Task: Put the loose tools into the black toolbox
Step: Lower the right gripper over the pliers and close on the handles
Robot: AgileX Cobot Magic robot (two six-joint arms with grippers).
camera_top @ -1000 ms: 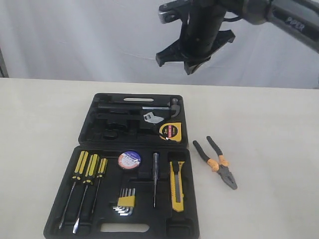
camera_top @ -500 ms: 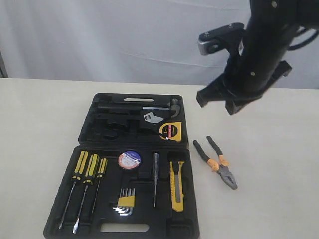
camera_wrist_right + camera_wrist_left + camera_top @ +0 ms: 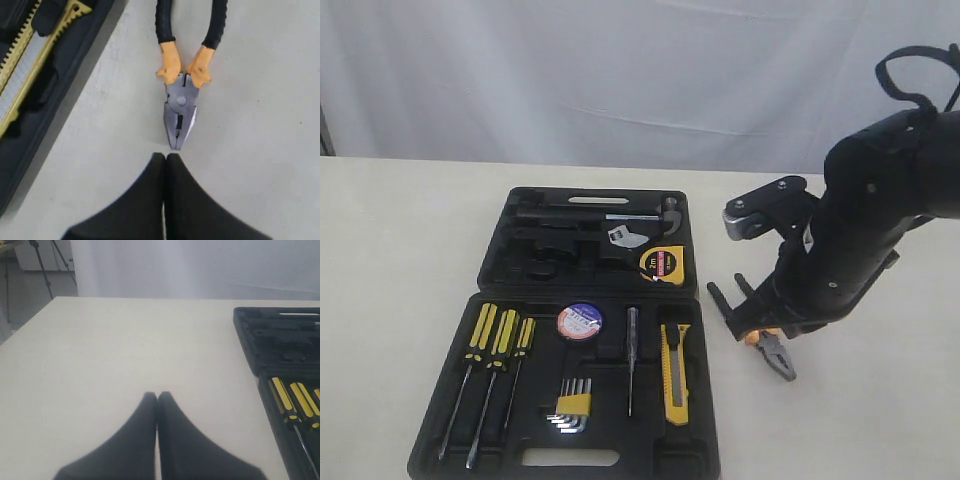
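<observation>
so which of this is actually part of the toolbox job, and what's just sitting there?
Job:
- pliers, on the table beside the toolbox
- right hand, shut, near their nose
- black toolbox, open
- utility knife, tape roll, tape measure, already in it

Bystanders:
- three screwdrivers
- hex key set
- hammer
- left hand, shut

Work surface: a flat, matte, cream-coloured tabletop with a faint grain [image 3: 390,260]. It fills the lower part of the exterior view and ends in a straight far edge. Behind that edge hangs a white fabric backdrop [image 3: 570,70], creased in shallow diagonal folds. A narrow dark vertical strip [image 3: 324,125] stands at the backdrop's left border; what it is cannot be determined. The left wrist view shows a grey floor [image 3: 22,295] past the table's corner, with thin black tripod legs [image 3: 41,262] before a pale, blurred cabinet [image 3: 25,257]. Lighting is even and diffuse; shadows are soft.
</observation>
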